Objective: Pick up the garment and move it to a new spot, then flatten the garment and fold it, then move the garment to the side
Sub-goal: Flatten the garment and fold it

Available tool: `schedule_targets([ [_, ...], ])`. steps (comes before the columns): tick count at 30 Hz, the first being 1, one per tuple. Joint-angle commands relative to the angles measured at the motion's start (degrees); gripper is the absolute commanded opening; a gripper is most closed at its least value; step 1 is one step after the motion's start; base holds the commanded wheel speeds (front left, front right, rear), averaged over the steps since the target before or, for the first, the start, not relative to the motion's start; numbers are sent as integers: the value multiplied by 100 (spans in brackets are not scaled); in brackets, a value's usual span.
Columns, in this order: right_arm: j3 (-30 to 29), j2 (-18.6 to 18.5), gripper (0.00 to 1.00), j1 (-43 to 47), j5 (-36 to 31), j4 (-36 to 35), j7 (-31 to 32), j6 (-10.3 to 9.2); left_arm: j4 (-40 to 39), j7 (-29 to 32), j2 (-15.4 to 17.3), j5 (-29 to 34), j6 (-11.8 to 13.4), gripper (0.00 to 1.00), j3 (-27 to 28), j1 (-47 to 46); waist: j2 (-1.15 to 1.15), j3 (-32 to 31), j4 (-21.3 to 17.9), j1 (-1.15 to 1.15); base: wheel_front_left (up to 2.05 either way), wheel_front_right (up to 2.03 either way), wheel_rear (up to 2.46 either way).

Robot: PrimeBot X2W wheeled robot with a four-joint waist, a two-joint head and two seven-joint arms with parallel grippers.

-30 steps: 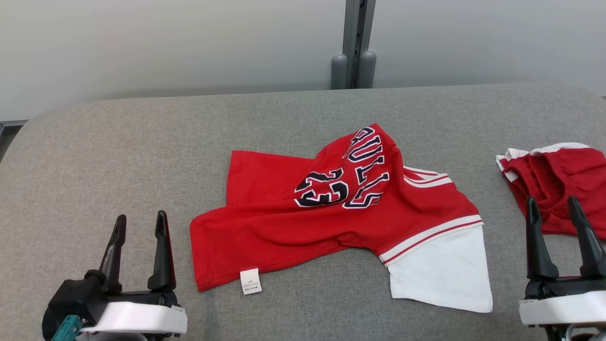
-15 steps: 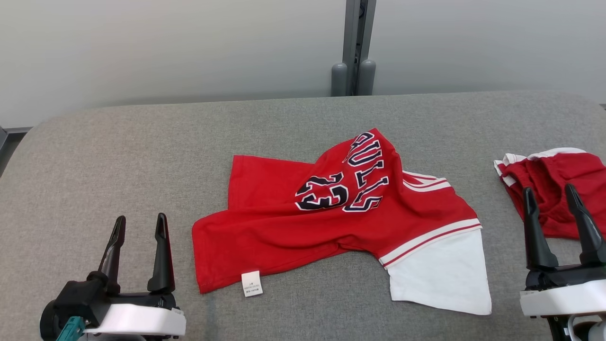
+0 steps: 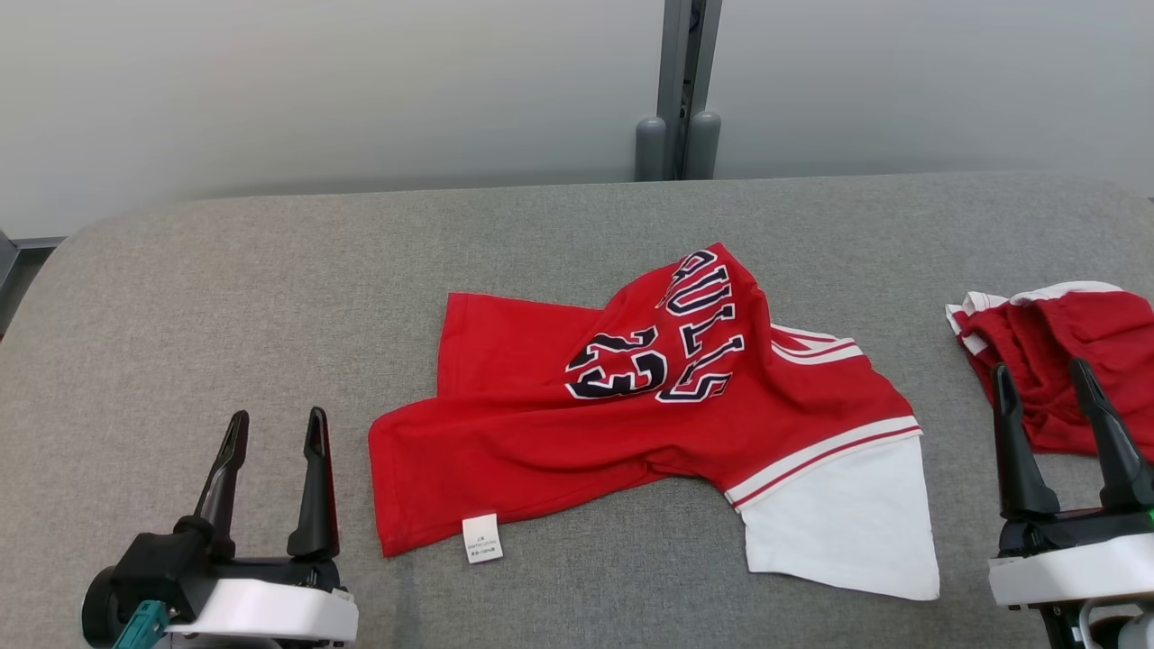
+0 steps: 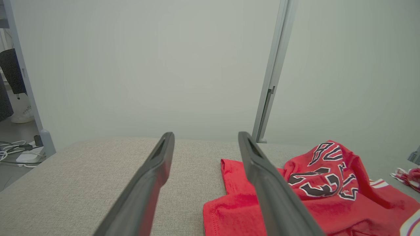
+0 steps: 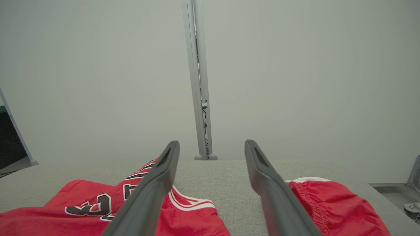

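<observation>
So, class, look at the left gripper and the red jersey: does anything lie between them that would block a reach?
Nothing visible does. Only bare grey cushion separates the open left gripper from the near corner of the red jersey.

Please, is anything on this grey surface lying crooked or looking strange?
Yes. The jersey lies askew and rumpled: its printed part bulges up in a hump, and its care label sticks out at the near hem. A second red garment near the right edge is bunched up.
</observation>
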Motion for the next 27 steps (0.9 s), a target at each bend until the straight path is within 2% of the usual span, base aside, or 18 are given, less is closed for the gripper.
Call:
schedule_targets([
  [1, -12, -48, 100, -56, 9, 12, -25, 1, 18, -9, 10, 40, -24, 100, 18, -115, 0, -1, -2, 0, 0, 0, 0],
  [17, -39, -86, 100, -32, 48, -64, -25, 1, -4, -9, 6, -58, -26, 100, 33, -90, 0, -86, -12, 0, 0, 0, 0],
  [23, -35, -122, 100, 66, 100, 102, -25, 1, 63, -9, 5, -51, -58, 100, 41, -13, 0, -171, -18, 0, 0, 0, 0],
  [27, 100, -357, 100, 47, 229, 379, 75, 1, 452, 233, 34, -246, -113, 100, -17, 26, 0, -228, -24, 0, 0, 0, 0],
])
